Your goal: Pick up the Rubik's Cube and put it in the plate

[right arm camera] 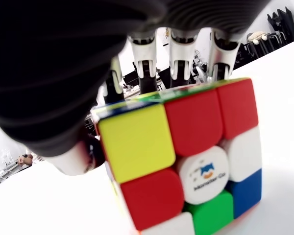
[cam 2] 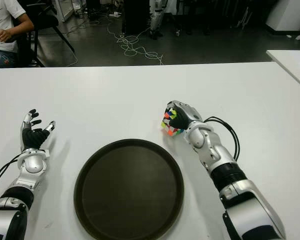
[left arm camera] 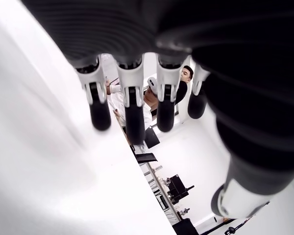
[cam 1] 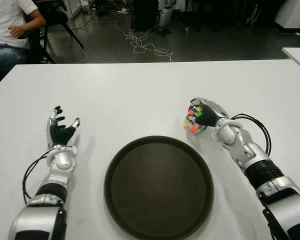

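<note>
The Rubik's Cube [cam 1: 194, 125] sits at the table surface just beyond the right rim of the dark round plate [cam 1: 160, 190]. My right hand [cam 1: 205, 114] is wrapped over it from the right. In the right wrist view its fingers [right arm camera: 179, 46] curl over the far side of the cube [right arm camera: 186, 156], and the thumb presses the near corner. I cannot tell whether the cube is lifted off the table. My left hand [cam 1: 60, 131] shows left of the plate, fingers [left arm camera: 132, 103] spread and holding nothing.
The white table [cam 1: 140, 90] stretches wide behind the plate. A seated person [cam 1: 10, 30] is at the far left beyond the table edge. Cables [cam 1: 145, 45] lie on the floor, and another white table [cam 1: 297, 55] stands at the right.
</note>
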Robot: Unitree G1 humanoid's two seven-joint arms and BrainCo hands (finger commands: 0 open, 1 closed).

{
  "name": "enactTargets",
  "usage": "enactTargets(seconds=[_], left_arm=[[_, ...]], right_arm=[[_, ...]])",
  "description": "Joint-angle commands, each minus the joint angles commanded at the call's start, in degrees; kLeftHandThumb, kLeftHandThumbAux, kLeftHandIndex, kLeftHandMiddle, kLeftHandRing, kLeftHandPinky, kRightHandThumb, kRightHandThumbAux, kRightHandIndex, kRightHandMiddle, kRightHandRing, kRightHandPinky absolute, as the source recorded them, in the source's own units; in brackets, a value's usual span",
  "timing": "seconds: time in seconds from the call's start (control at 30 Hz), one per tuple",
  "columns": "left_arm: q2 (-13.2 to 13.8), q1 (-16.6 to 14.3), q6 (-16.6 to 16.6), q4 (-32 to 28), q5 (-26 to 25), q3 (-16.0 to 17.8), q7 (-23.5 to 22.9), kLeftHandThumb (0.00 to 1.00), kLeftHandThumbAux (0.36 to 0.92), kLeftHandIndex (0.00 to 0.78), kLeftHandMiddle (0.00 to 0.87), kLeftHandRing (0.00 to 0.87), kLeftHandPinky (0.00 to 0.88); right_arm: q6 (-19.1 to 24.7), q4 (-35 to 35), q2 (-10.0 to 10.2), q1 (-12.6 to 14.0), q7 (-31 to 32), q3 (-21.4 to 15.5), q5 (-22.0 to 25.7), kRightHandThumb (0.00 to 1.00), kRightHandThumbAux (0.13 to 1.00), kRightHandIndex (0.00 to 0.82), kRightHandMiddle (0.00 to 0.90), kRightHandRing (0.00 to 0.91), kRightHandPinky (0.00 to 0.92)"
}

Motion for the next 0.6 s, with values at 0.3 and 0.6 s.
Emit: enactTargets(seconds=[0.3,0.6], left_arm=[[0.11,-0.06,0.11,0.02,0.33,-0.22,0.3,0.048,0.718,0.116,0.161,0.18,0.213],[0.11,-0.02,-0.14,0.09,-0.05,-0.04,-0.33,0.057,0.74,0.119,0.16,0.187,0.234]], right_arm=[[0.03,0.24,0.1,0.0,0.52,-0.05,0.47,0.696,0.727,0.428,0.669,0.667,0.653],[-0.34,0.39,0.11,-0.03,0.9,-0.1,0.82,0.696,0.726,0.429,0.691,0.685,0.675]])
